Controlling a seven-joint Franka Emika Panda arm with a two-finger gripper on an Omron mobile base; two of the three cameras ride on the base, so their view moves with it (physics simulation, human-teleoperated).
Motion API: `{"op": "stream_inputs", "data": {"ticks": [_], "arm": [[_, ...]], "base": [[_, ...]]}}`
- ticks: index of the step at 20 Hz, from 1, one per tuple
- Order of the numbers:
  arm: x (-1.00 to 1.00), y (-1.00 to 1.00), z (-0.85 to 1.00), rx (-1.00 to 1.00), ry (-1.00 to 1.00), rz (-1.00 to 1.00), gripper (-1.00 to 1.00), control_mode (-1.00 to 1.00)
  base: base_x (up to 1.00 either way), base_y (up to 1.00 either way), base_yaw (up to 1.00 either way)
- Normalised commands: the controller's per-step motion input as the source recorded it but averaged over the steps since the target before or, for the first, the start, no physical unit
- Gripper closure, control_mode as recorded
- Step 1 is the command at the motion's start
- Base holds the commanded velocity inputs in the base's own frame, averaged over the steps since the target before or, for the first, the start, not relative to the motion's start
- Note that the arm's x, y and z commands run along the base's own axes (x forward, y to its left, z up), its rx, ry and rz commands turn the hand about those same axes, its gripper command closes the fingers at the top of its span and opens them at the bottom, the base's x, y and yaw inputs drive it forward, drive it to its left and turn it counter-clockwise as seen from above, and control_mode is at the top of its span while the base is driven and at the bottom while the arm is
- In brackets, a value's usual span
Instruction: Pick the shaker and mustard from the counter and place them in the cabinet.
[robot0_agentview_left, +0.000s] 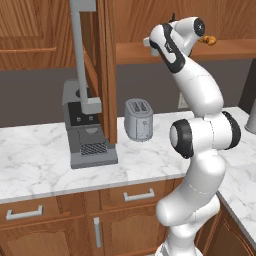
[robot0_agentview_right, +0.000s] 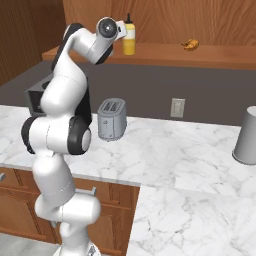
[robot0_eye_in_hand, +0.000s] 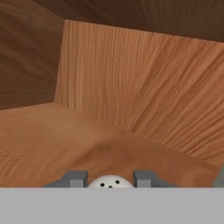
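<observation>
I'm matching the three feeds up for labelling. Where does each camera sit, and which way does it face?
Left base view: behind the arm's left, looking forward over the counter; the arm rises lower right.
Right base view: behind its right, facing the cabinet shelf and mustard; the arm rises lower left.
Hand view: on the hand, looking into the cabinet; the gripper is shut on the shaker.
Both base views share the toaster.

- Cabinet (robot0_eye_in_hand: 131, 87): warm, matt wood with plain grain.
- Counter (robot0_agentview_right: 190, 150): smooth white marble, grey veins.
- Mustard (robot0_agentview_right: 129, 42): smooth yellow plastic.
- Toaster (robot0_agentview_left: 138, 120): brushed grey metal.
- Shaker (robot0_eye_in_hand: 110, 182): pale perforated cap, faintly glossy.
</observation>
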Motion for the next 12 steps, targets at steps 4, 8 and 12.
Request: {"op": "stream_inputs", "data": {"ticks": [4, 8, 12], "arm": [[0.37, 0.0, -0.23, 0.0, 0.0, 0.0, 1.0, -1.0], [0.31, 0.0, -0.45, 0.0, 0.0, 0.0, 1.0, -1.0], [0.27, 0.0, -0.49, 0.0, 0.0, 0.01, 1.0, -1.0]], "base": [[0.0, 0.0, 0.0], [0.0, 0.0, 0.0], [0.0, 0.0, 0.0]]}}
